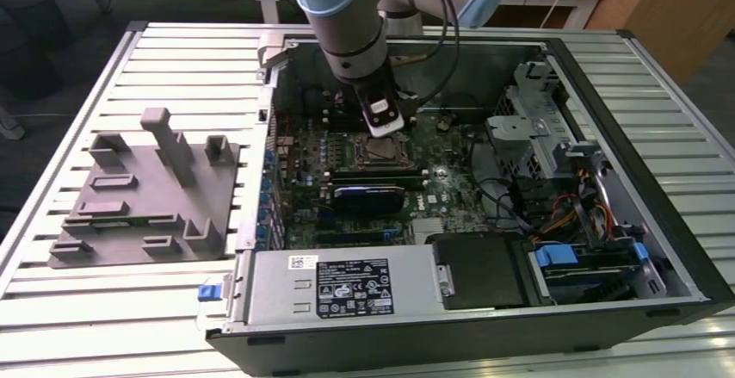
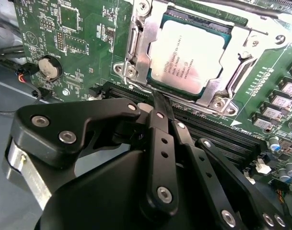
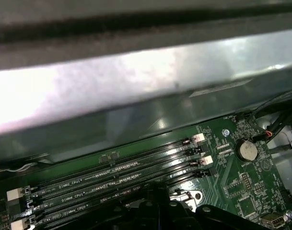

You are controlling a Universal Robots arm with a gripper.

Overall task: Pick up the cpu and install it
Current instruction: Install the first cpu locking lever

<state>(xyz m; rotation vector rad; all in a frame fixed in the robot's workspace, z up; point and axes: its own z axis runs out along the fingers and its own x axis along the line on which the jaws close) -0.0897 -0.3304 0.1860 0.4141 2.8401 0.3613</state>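
Reaching down into the open computer case (image 1: 643, 137) on the slatted counter (image 1: 115, 326), well apart from the grey tray (image 1: 138, 197) at the exterior view's left. Hangs by the arm (image 1: 344, 25) over the green board (image 1: 448, 163), with the gripper (image 1: 385, 120) just above the socket area.

Judging progress: mostly done, by the look of it. Already lying flat inside the metal socket frame (image 2: 141, 52), silver top up, no longer carried: the cpu (image 2: 191, 55). Seems level and square to the frame. Cannot tell whether the frame's clamp and lever are locked down over it, so possibly left to do: securing it. Nothing between the fingers; drawn together and empty, as far as the second wrist view shows, with the gripper (image 2: 157, 98) just beside the near edge of the socket and not touching the chip.

Comparing views, large to small. Exterior view: gives the whole case, the tray and the arm's place over the board, but leaves the cpu (image 1: 383, 148) a small dark square below the gripper. First wrist view: looks the other way, taking in the bright case wall (image 3: 136, 72), the long memory slots (image 3: 112, 177) and the coin battery (image 3: 246, 150), plus a dark edge of the gripper (image 3: 155, 201). Second wrist view: gives the seated chip, the frame around it and the same coin battery (image 2: 49, 68) off to the side.
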